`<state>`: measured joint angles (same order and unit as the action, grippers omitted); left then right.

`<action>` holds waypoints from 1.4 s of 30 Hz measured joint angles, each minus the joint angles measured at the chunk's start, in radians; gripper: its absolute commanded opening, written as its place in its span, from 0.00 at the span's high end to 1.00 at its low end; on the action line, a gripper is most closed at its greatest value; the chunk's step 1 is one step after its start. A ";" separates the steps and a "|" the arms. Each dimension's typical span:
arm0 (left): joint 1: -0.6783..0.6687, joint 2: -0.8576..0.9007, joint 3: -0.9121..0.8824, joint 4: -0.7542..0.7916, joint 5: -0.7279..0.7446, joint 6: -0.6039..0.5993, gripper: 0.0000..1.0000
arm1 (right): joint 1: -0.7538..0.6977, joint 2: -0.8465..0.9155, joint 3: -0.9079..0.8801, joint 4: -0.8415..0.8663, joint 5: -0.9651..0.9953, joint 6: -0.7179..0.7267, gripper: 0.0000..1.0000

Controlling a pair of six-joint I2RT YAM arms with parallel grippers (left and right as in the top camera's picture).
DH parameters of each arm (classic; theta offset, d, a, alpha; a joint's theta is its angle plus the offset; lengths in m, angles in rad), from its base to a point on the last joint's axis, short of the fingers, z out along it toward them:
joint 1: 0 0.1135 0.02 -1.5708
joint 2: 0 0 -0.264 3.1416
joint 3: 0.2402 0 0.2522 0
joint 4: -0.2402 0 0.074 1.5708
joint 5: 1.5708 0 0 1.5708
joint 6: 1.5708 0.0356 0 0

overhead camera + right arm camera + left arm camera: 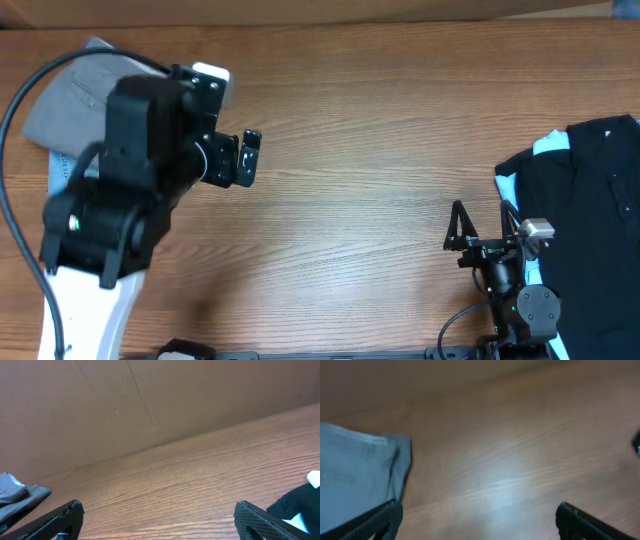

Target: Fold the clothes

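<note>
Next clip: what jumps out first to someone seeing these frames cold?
A grey garment lies at the far left of the wooden table, partly hidden under the left arm, whose left gripper is open and empty. A black garment over light blue cloth sits at the right edge, beside the open right gripper.

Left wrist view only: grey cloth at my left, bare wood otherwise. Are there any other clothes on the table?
Observer: Yes, a black garment lies at the right edge, over something light blue.
Operator: Is the right arm on it?
Observer: No. The right gripper sits beside it, fingers open, holding nothing.
Operator: And the one I see, where is it overall?
Observer: That grey cloth lies at the far left corner, partly hidden by the left arm.
</note>
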<state>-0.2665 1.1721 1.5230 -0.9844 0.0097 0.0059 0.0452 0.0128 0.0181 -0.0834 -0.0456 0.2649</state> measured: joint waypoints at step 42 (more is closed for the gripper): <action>0.183 -1.159 -1.515 0.990 0.099 -0.083 0.00 | 0.000 0.000 0.000 0.001 0.001 0.000 0.00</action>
<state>-0.0834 0.0128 0.0078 0.0059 0.1085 -0.0769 0.0452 0.0128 0.0181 -0.0822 -0.0448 0.2646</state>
